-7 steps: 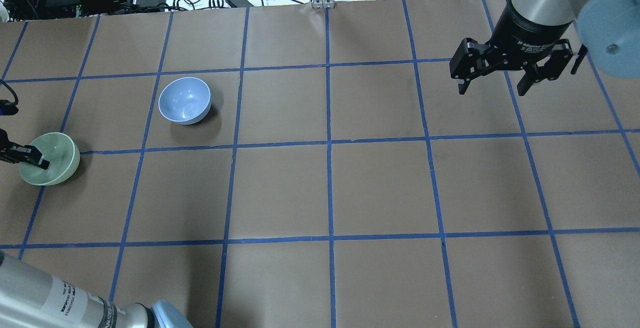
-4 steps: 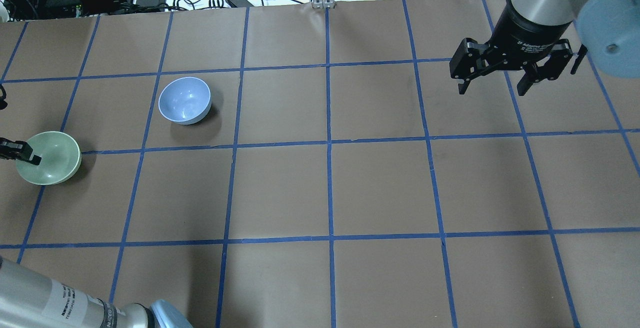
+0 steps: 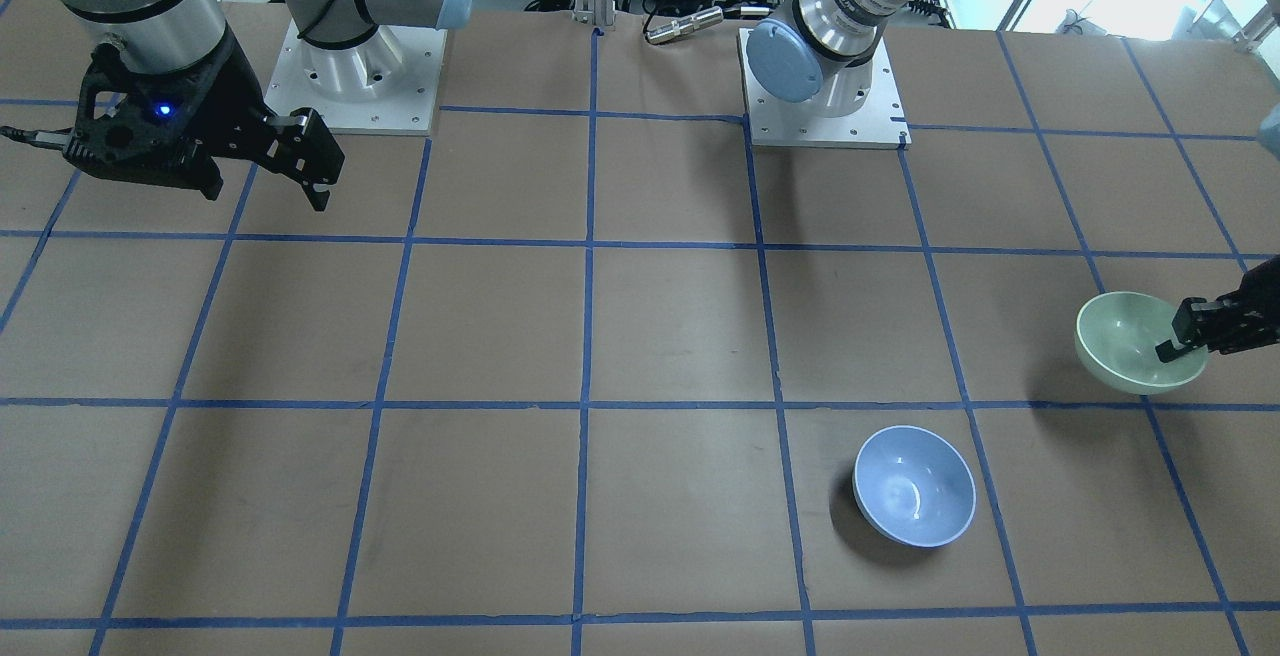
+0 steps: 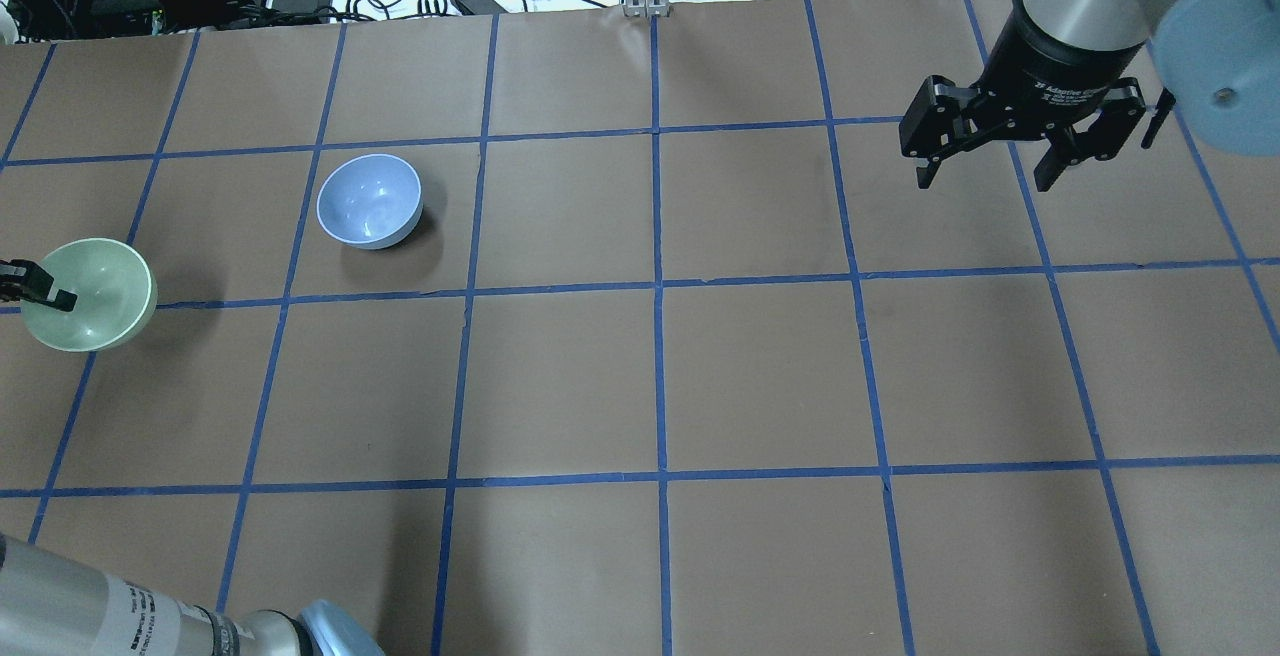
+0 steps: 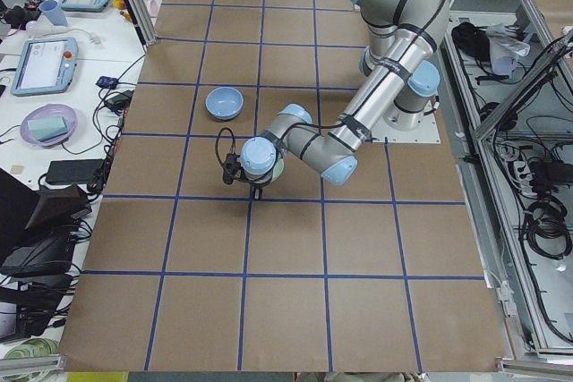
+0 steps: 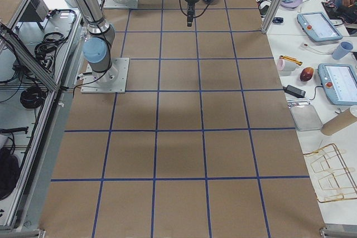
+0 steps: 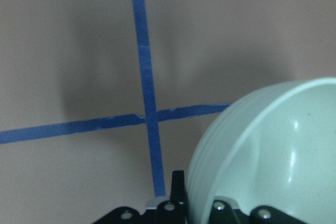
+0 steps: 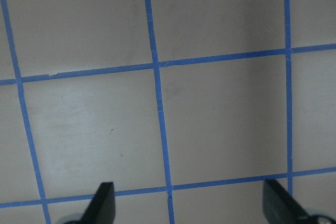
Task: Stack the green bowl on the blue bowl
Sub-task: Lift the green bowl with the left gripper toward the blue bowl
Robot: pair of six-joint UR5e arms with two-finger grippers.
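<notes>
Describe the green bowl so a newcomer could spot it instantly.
On the brown table gridded with blue tape, look to the edge on the robot's left side, where the left gripper reaches in. The green bowl is pinched at its rim in its fingers; its only neighbour, the blue bowl, is periwinkle and sits free.

Mint green bowl (image 4: pixel 100 296), periwinkle blue bowl (image 4: pixel 368 201), brown blue-gridded table (image 4: pixel 760 376).
</notes>
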